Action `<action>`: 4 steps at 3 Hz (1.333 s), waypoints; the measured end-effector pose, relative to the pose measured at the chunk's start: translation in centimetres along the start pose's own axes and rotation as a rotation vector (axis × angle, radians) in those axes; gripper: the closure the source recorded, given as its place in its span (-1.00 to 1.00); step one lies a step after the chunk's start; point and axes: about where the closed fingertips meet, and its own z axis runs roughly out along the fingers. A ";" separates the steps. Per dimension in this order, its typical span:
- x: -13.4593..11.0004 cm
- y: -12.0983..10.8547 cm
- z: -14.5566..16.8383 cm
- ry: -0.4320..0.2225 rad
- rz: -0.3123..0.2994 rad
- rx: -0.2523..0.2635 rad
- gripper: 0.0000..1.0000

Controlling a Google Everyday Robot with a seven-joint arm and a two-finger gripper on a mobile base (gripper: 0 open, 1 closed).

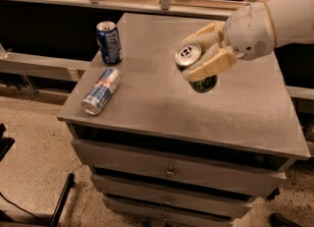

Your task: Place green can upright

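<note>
Over the cabinet top (147,105), claw (191,60) clamps green can (187,53), well apart from blue can (108,42), slim can (101,91).

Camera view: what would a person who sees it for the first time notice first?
The eye goes first to the gripper, shut on the green can over the right part of the grey cabinet top. The can is tilted, with its silver top turned toward the camera. At the left of the top, a dark blue can stands upright, and a slim blue-and-silver can lies on its side near the front edge.
</note>
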 end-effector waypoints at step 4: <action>1.2 -3.4 4.4 -0.530 0.302 0.144 0.67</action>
